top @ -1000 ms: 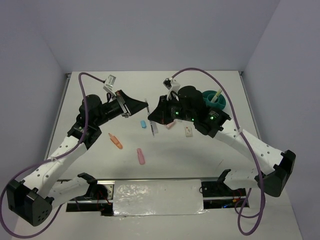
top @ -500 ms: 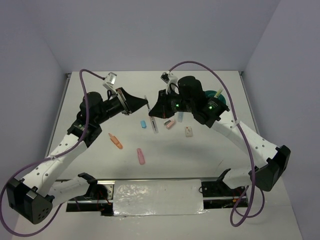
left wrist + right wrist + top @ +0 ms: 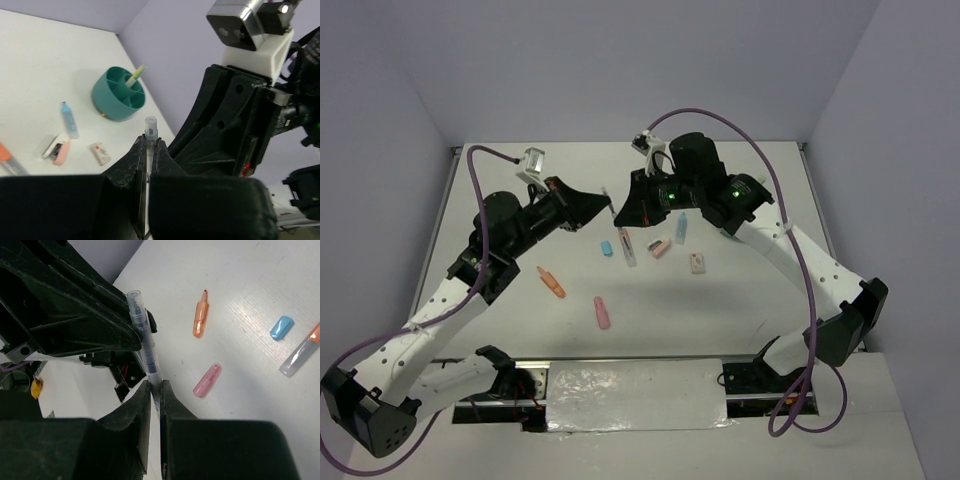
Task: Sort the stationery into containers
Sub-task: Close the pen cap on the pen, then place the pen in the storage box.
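My left gripper (image 3: 607, 208) (image 3: 149, 143) is shut on a thin clear pen (image 3: 150, 126) and holds it above the table's middle. My right gripper (image 3: 621, 214) (image 3: 155, 385) meets it tip to tip and is shut on the same clear pen (image 3: 142, 330). The teal organiser (image 3: 114, 106) stands at the back right with a yellow pen (image 3: 136, 75) in one compartment; in the top view my right arm hides most of it. On the table lie an orange highlighter (image 3: 552, 282), a pink highlighter (image 3: 602, 313), a blue cap (image 3: 606, 247) and a blue highlighter (image 3: 681, 228).
A clear and orange highlighter (image 3: 626, 245), a pink piece (image 3: 661, 247) and a white eraser (image 3: 697, 263) lie under the two grippers. Grey walls close the table at the back and sides. Both arms reach over the table's middle.
My right gripper has moved slightly back and stayed shut on the clear pen that the left one holds. The left gripper has barely moved.
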You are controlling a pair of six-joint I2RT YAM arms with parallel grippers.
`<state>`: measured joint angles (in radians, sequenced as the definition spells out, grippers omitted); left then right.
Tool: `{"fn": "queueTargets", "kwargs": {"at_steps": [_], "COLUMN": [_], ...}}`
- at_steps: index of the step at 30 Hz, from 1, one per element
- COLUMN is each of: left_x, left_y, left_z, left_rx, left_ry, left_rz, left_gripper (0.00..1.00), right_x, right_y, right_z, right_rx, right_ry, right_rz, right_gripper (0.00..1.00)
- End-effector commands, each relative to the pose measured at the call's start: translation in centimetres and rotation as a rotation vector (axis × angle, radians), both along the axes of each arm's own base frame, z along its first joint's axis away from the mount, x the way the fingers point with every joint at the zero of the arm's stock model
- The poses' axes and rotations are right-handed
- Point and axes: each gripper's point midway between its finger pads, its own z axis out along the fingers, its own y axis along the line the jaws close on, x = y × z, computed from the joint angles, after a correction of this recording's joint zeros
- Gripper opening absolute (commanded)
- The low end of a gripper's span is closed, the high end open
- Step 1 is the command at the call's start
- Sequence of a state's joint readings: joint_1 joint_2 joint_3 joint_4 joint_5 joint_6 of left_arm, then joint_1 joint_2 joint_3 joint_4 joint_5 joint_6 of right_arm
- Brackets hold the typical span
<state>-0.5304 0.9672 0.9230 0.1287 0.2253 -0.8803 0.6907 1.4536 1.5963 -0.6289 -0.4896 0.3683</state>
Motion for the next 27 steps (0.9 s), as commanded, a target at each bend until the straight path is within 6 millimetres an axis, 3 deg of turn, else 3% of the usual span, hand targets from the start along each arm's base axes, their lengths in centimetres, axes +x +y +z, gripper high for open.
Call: {"fn": "queueTargets", "kwargs": {"at_steps": [1, 2, 3, 4, 5, 6, 7, 8, 11, 13, 14, 15, 16, 17, 19, 21, 22, 24, 27], "left_x": [-8.6, -7.9, -6.8, -6.3, -5.6, -4.9, -4.5, -4.2, -3.0, -2.4, -2.3, -2.2, -2.0, -1.5, -1.0, 0.7, 0.9, 2.9, 3.2], "left_y": [-2.0, -1.8, -1.9, -2.1, -2.6, -3.2, -3.4, -3.7, -3.9, -3.6, -3.4, -3.2, -3.0, -2.6, -2.1, -0.7, 0.3, 3.0, 7.3], "left_z": [-10.7, -9.0, -8.3, -6.9, -3.2, -2.0, -0.6, 2.1, 4.8, 5.0, 5.0, 5.2, 5.2, 5.3, 6.3, 7.2, 8.6, 8.9, 8.7], "left_rx": [0.285, 0.298, 0.311, 0.312, 0.272, 0.263, 0.25, 0.221, 0.214, 0.222, 0.223, 0.224, 0.222, 0.226, 0.222, 0.217, 0.21, 0.213, 0.279], "left_ry": [0.366, 0.337, 0.311, 0.261, 0.168, 0.138, 0.097, 0.039, -0.008, -0.005, -0.003, -0.003, 0.002, 0.002, 0.001, 0.022, 0.032, 0.106, 0.207], "left_rz": [-0.343, -0.312, -0.279, -0.278, -0.279, -0.281, -0.281, -0.276, -0.243, -0.204, -0.192, -0.175, -0.158, -0.121, -0.076, 0.053, 0.109, 0.32, 0.528], "left_gripper": [0.0, 0.0, 0.0, 0.0, 0.0, 0.0, 0.0, 0.0, 0.0, 0.01, 0.09, 0.28, 0.38, 0.58, 0.71, 0.92, 0.96, 0.99, 0.99], "right_x": [6.9, 6.2, 5.8, 4.3, 3.5, 3.0, 2.1, 1.4, 0.9, 1.0, 1.1, 1.1, 1.3, 1.7, 2.4, 4.0, 5.0, 6.9, 10.4], "right_y": [-1.3, -0.7, 0.1, 1.1, 1.8, 2.4, 2.4, 2.8, 1.8, 1.3, 0.8, 0.7, 0.4, -0.1, -0.7, -2.2, -3.2, -5.6, -12.1], "right_z": [17.1, 16.1, 13.3, 11.8, 10.6, 8.0, 8.1, 6.0, 4.9, 4.9, 4.5, 4.3, 3.9, 3.5, 3.2, 2.0, 1.6, 1.0, 1.2], "right_rx": [0.385, 0.363, 0.317, 0.295, 0.278, 0.251, 0.273, 0.263, 0.277, 0.285, 0.276, 0.271, 0.257, 0.244, 0.234, 0.187, 0.167, 0.135, 0.062], "right_ry": [-0.549, -0.57, -0.541, -0.519, -0.512, -0.47, -0.479, -0.433, -0.406, -0.413, -0.412, -0.409, -0.405, -0.405, -0.402, -0.391, -0.388, -0.387, -0.453], "right_rz": [-0.204, -0.159, -0.126, -0.071, -0.03, -0.006, 0.005, 0.015, -0.043, -0.07, -0.092, -0.103, -0.118, -0.153, -0.2, -0.295, -0.339, -0.447, -0.694], "right_gripper": [0.0, 0.0, 0.0, 0.0, 0.0, 0.0, 0.0, 0.0, 0.0, 0.0, 0.0, 0.0, 0.0, 0.0, 0.0, 0.0, 0.0, 0.0, 0.0]}}
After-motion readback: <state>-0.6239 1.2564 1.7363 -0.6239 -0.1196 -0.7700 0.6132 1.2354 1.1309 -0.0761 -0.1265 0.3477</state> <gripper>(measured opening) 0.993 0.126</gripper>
